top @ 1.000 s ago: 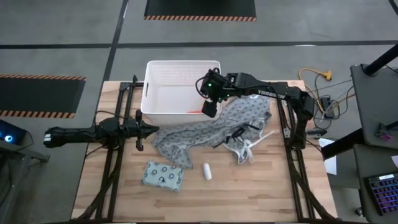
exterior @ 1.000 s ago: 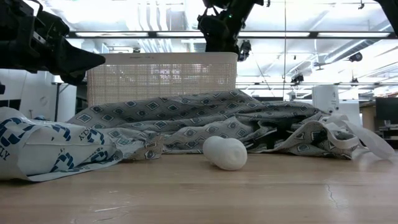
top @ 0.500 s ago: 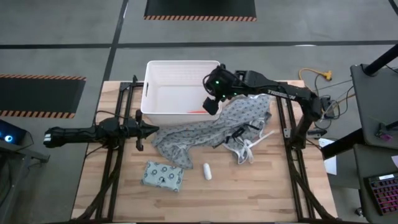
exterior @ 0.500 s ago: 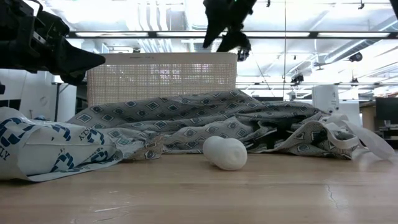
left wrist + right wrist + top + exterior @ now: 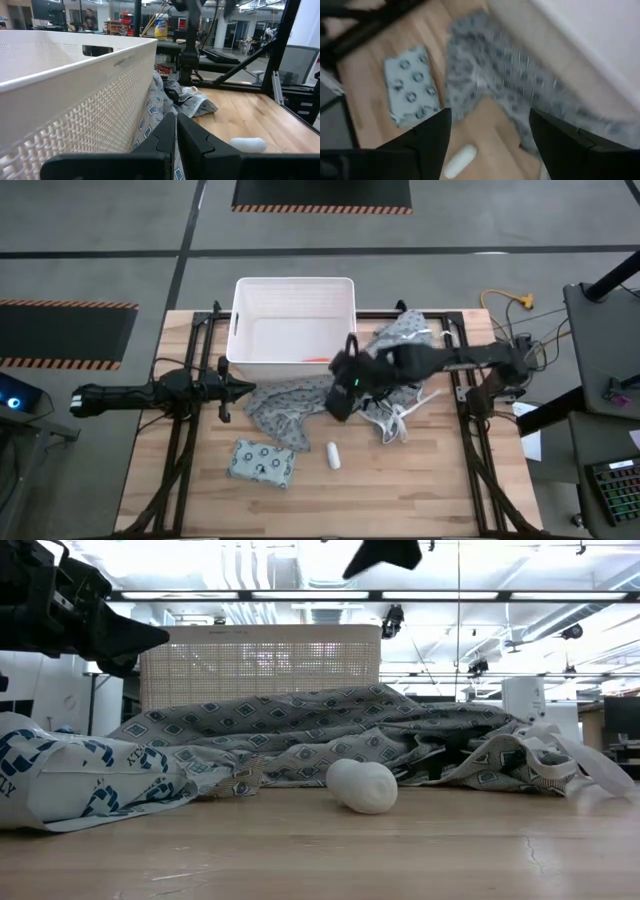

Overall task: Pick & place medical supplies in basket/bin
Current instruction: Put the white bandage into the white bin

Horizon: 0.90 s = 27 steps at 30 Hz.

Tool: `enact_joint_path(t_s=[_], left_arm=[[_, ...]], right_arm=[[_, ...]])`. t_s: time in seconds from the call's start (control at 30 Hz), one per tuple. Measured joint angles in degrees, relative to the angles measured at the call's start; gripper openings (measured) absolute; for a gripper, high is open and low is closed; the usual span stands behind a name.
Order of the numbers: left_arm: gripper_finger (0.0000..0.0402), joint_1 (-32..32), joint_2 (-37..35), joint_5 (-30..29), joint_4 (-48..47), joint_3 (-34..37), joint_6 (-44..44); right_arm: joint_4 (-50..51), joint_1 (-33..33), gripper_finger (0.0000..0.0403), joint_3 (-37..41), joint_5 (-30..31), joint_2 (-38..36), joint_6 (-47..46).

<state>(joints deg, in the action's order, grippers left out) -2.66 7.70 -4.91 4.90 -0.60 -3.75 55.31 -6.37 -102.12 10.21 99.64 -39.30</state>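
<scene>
The white ribbed bin (image 5: 293, 320) stands at the table's far side, with an orange item (image 5: 315, 359) inside against its near wall. A white short cylinder (image 5: 333, 455) (image 5: 362, 785) (image 5: 460, 160) lies on the wood near the front. The pale green dotted packet (image 5: 261, 462) (image 5: 410, 85) lies flat to its left. My right gripper (image 5: 343, 395) (image 5: 489, 117) hovers open above the gown, over the cylinder's far side. My left gripper (image 5: 228, 388) (image 5: 176, 131) is shut and waits by the bin's near left corner. I see no white disc.
The grey patterned gown (image 5: 320, 392) (image 5: 330, 735) is spread between the bin and the cylinder, one part leaning on the bin's near wall, its white ties (image 5: 395, 420) trailing right. Bare wood lies along the near edge and the table's right side.
My right gripper has left the space over the bin's near right corner and swung toward the table's near edge. It now hangs over the gown near the cylinder. The supplies and the gown have not moved.
</scene>
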Motion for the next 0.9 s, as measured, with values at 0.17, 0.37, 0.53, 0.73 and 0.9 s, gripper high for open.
enact_joint_path(t_s=[0.17, 0.37, 0.53, 0.73, 0.9], left_arm=[[0.0000, 0.0, 0.4, 0.0, -0.1, 0.0, 0.0], [0.0000, 0.0, 0.6, 0.0, 0.0, 0.0, 0.0], [0.0000, 0.0, 0.6, 0.0, 0.0, 0.0, 0.0], [0.0000, 0.0, 1.1, 0.0, -0.1, 0.0, 0.0], [0.0000, 0.0, 1.1, 0.0, 0.0, 0.0, 0.0]], right_arm=[[2.0, -5.3, 0.0255, 2.4, 0.7, 4.5, -12.0], [1.4, -9.1, 0.0256, 5.1, 0.5, 9.5, -23.8], [1.1, -10.9, 0.0256, 5.7, 0.2, 13.7, -29.5], [-3.1, -11.9, 0.0256, 5.7, -1.4, 19.7, -31.4], [-4.2, -11.9, 0.0256, 4.1, -4.5, 24.2, -31.2]])
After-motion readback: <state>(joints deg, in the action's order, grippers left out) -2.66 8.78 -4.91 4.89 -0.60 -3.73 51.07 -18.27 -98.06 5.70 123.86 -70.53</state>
